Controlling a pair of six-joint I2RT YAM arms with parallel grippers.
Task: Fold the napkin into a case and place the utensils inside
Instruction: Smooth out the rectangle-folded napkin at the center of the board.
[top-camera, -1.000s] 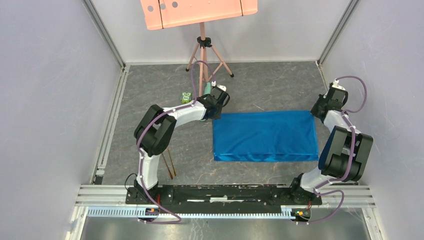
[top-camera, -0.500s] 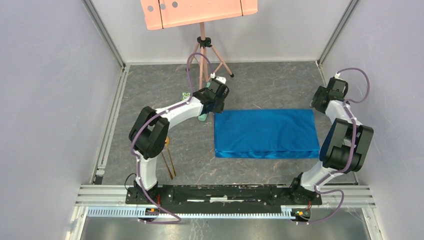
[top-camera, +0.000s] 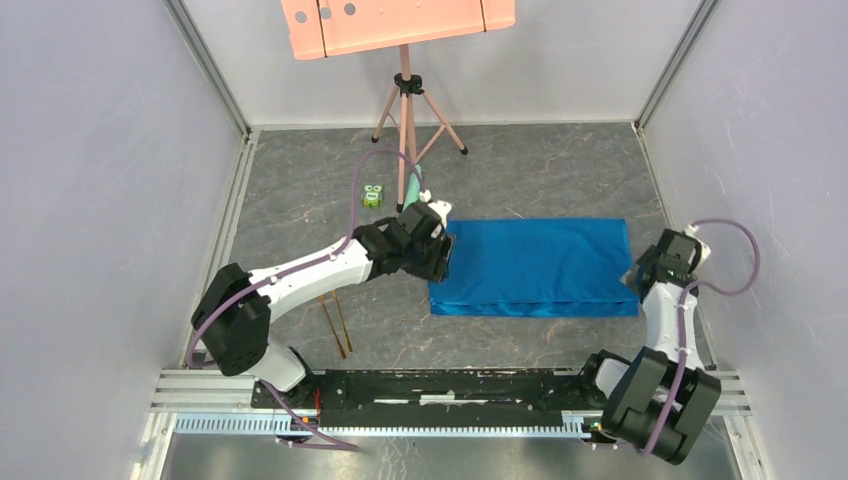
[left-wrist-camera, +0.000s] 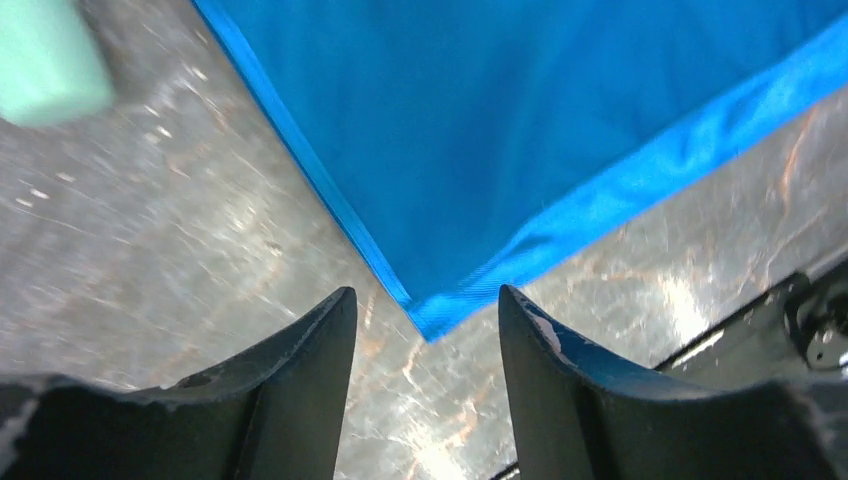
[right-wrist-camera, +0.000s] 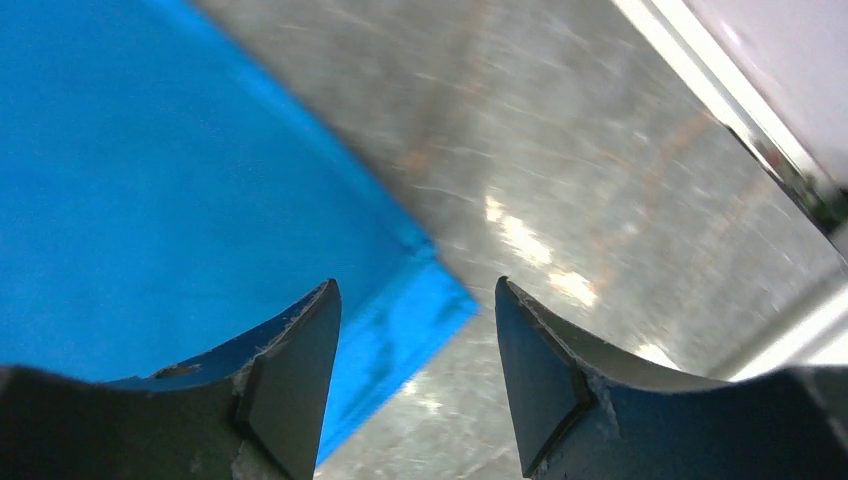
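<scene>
The bright blue napkin (top-camera: 535, 268) lies flat on the grey floor as a folded rectangle. My left gripper (top-camera: 441, 256) hovers at its left edge, open. In the left wrist view the napkin (left-wrist-camera: 560, 120) shows its near-left corner just ahead of the empty gap of the left gripper (left-wrist-camera: 426, 290). My right gripper (top-camera: 648, 274) is open at the napkin's right edge. In the right wrist view the right gripper (right-wrist-camera: 415, 282) frames the near-right corner of the napkin (right-wrist-camera: 150, 200), holding nothing. The gold utensils (top-camera: 337, 330) lie side by side left of the napkin, partly under the left arm.
A pale green tube (top-camera: 412, 188) and a small green toy (top-camera: 373, 195) sit behind the left gripper; the tube (left-wrist-camera: 45, 60) also shows in the left wrist view. A tripod (top-camera: 405, 110) stands at the back. The black base rail (top-camera: 450, 385) runs along the near edge.
Both grippers went from shut to open and left the napkin's far corners. Both arms swung toward me, to the napkin's near corners. The napkin lies about as before.
</scene>
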